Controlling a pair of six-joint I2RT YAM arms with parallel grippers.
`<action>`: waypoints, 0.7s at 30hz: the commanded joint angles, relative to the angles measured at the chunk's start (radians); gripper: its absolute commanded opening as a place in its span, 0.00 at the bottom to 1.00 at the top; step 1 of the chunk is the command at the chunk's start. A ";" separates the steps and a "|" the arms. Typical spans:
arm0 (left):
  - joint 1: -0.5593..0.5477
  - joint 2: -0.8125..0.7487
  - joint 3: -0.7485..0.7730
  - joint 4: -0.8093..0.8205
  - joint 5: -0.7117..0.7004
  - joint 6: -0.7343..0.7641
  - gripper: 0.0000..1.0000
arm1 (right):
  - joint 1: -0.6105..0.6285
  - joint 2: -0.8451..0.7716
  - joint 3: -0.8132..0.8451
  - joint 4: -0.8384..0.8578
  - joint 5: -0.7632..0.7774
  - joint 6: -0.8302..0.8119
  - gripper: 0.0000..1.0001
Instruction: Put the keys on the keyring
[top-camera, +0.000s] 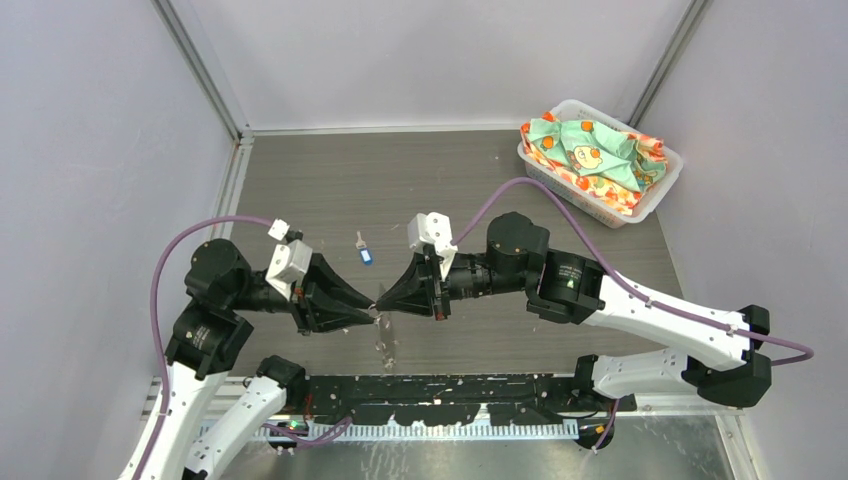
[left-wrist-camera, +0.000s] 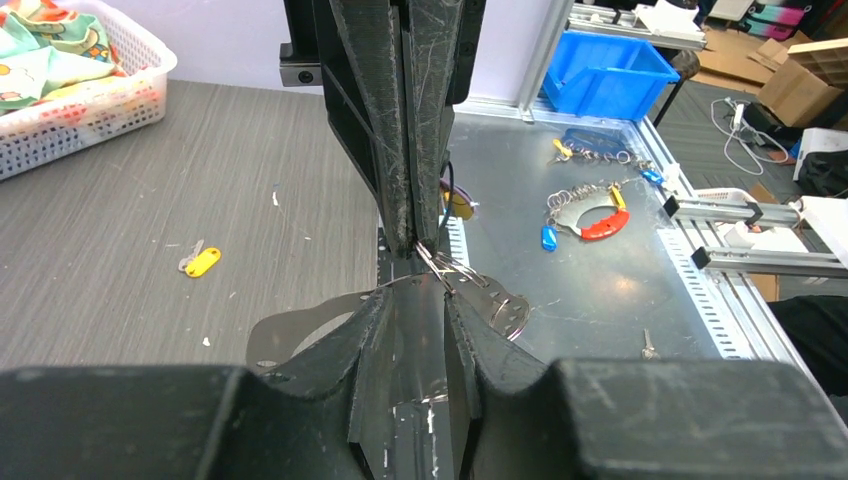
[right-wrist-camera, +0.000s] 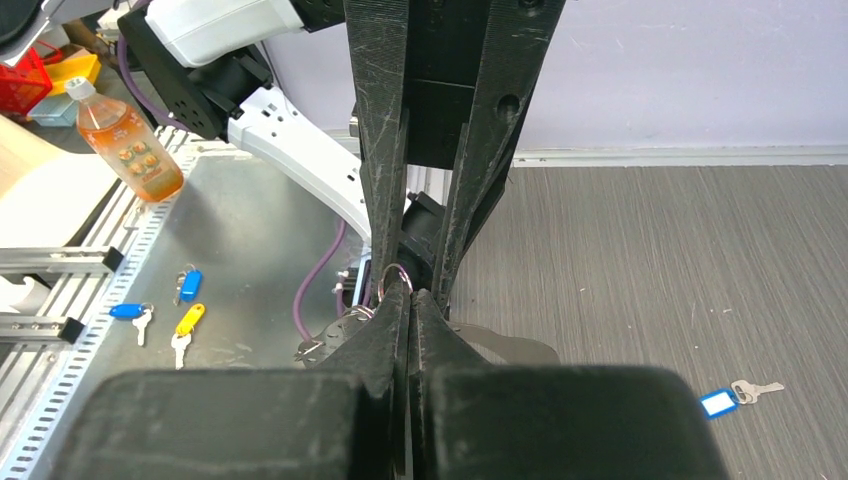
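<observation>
With both arms reaching inward, tip to tip, I read the right gripper (top-camera: 382, 299) clamped on the keyring (left-wrist-camera: 505, 312); the left gripper (top-camera: 369, 309) is slightly parted, and I cannot tell whether it grips.

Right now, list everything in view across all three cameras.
keyring: one, silver wire, pinched in the right gripper tips
blue key: one, silver with blue head, lying on the table
yellow key: one, yellow head, lying on the table
basket: one, white, far right corner
cloth: one bundle, green and orange, in the basket
spare keys: several, blue and yellow heads, on the metal plate
bottle: one, orange liquid, beside the plate
bin: one, blue, beyond the plate
table: one, grey
left gripper: black, slightly parted at the keyring
right gripper: black, closed on the keyring
</observation>
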 joint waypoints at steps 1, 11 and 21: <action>0.001 -0.007 0.010 0.005 0.022 0.038 0.27 | 0.001 -0.007 0.035 -0.001 0.018 -0.013 0.01; 0.001 -0.003 0.017 -0.085 0.036 0.121 0.27 | 0.001 -0.018 0.037 0.010 0.013 -0.002 0.01; 0.001 0.005 0.044 -0.166 -0.014 0.193 0.28 | 0.000 -0.017 0.044 0.004 0.011 0.002 0.01</action>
